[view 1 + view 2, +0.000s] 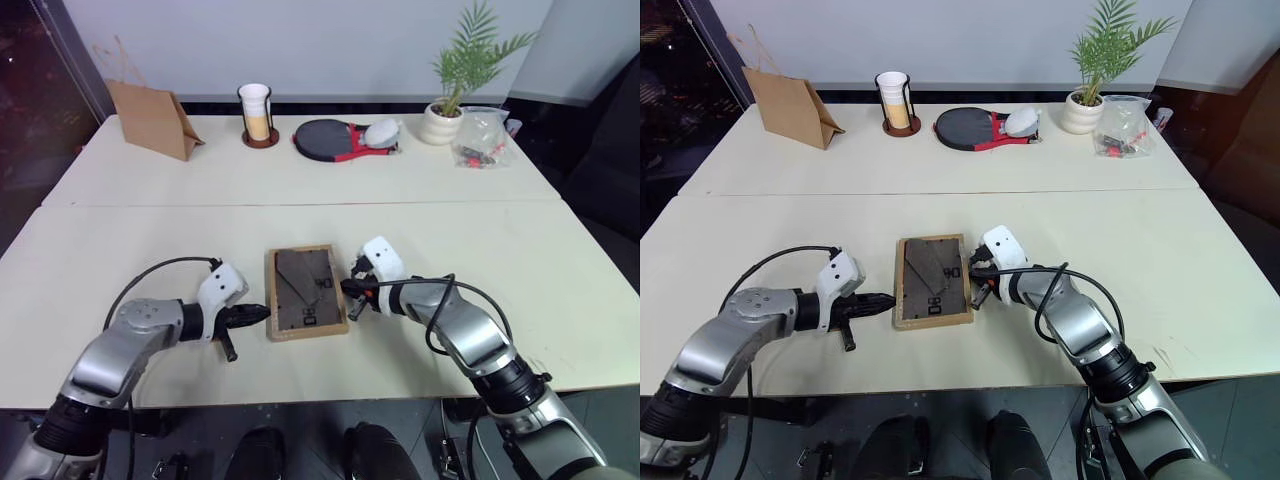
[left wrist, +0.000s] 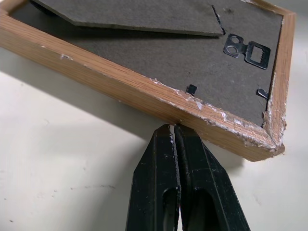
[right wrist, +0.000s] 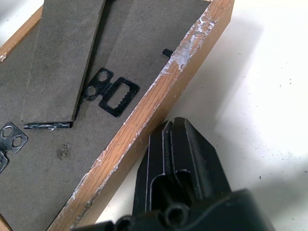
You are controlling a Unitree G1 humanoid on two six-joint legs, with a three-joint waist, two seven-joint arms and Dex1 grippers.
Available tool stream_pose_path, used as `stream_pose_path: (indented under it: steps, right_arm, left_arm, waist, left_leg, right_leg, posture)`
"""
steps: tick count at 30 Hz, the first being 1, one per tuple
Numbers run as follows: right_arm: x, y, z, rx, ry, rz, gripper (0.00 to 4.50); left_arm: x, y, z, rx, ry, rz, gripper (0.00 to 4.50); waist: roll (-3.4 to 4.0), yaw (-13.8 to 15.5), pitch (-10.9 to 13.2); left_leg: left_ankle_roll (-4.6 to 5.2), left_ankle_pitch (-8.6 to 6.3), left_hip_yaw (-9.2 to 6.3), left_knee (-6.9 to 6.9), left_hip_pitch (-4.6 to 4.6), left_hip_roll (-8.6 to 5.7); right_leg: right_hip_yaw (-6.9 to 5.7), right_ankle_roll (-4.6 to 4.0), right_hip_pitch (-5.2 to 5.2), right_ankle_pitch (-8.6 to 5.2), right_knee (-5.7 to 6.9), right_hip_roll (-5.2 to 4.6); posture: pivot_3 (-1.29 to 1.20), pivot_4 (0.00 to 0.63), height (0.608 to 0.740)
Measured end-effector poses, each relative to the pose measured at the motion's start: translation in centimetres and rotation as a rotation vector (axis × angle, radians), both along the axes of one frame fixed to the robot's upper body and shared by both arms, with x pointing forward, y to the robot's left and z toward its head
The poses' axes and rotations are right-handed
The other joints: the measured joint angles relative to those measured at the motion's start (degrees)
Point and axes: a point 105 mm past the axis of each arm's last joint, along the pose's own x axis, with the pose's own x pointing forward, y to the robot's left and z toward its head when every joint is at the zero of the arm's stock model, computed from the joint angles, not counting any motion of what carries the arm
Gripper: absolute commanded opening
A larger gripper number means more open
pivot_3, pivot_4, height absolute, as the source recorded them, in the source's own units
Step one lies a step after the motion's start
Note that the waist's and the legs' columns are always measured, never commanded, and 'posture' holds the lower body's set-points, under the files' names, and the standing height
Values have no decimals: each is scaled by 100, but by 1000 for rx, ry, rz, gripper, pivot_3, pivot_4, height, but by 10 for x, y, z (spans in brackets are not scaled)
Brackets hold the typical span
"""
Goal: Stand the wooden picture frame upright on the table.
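The wooden picture frame [image 1: 305, 292] lies flat on the table [image 1: 150, 250], face down, its dark grey back and fold-out stand [image 2: 134, 17] up. My left gripper [image 1: 262, 313] is shut, its tips against the frame's left edge near the front corner. In the left wrist view the shut fingertips [image 2: 174, 132] touch the wood rim. My right gripper [image 1: 347, 287] is shut too, its tips at the frame's right edge. The right wrist view shows its fingers [image 3: 178, 144] beside the scuffed rim [image 3: 159, 96], holding nothing.
Along the far half of the table stand a brown paper bag [image 1: 152, 118], a cup on a coaster [image 1: 257, 113], a table tennis bat [image 1: 335, 139], a potted plant [image 1: 455, 85] and a clear plastic bag [image 1: 482, 138]. The table's front edge runs just below my arms.
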Motion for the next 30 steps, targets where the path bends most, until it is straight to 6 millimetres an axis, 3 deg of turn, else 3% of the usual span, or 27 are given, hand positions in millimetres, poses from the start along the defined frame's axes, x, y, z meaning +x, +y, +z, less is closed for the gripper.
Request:
stream_pose_path:
  steps: [5,6,8,12,15,19,24,30]
  right_arm:
    - [-7,-11,2,-38,3,19,0]
    - [-10,-16,3,-47,10,20,0]
    - [-17,-29,6,-55,28,11,0]
    - [-23,-42,23,-69,-2,13,0]
    - [-31,-40,21,-71,14,45,0]
    - [-36,-33,12,-79,36,72,0]
    - [-40,-17,4,-59,48,98,0]
    - [-41,-1,0,-40,61,139,0]
  left_arm:
    - [6,13,9,15,-12,23,76]
    - [9,18,13,7,-16,36,309]
    - [15,28,27,-46,-9,72,944]
    - [15,33,41,-181,99,91,2944]
    - [7,32,44,-317,283,104,4454]
    - [-2,26,46,-416,483,128,4454]
    - [-12,14,24,-442,695,203,4454]
    - [-12,7,13,-456,750,267,4454]
  waist:
    - [0,36,0]
    - [0,50,1]
    - [-1,53,1]
    - [-1,22,1]
    - [-2,2,1]
    - [-2,7,1]
    - [-4,18,0]
    - [-5,17,0]
  left_leg:
    - [0,0,-1,0,-3,0]
    - [0,0,-2,0,-5,-1]
    - [2,-1,-2,0,-7,-1]
    - [2,-1,-2,1,-5,-6]
    - [3,-2,-8,0,-5,-1]
    - [3,-2,-7,0,-5,-4]
    - [3,-2,-9,2,-5,-5]
    - [3,-2,-10,2,-1,-5]
  right_leg:
    - [-3,0,-2,-1,-1,-2]
    - [-4,0,-2,-1,-2,-5]
    - [-5,0,-2,-1,-4,-10]
    - [-3,1,-1,-1,-4,-6]
    - [-4,1,-4,-1,-2,4]
    - [-2,2,-4,-1,-1,2]
    - [-2,2,-3,-1,1,0]
    - [-1,2,-2,-1,4,-3]
  posture:
    - [0,150,740]
    - [0,150,740]
    - [0,150,740]
    - [0,150,740]
    - [0,150,740]
    - [0,150,740]
    - [0,150,740]
    - [0,150,740]
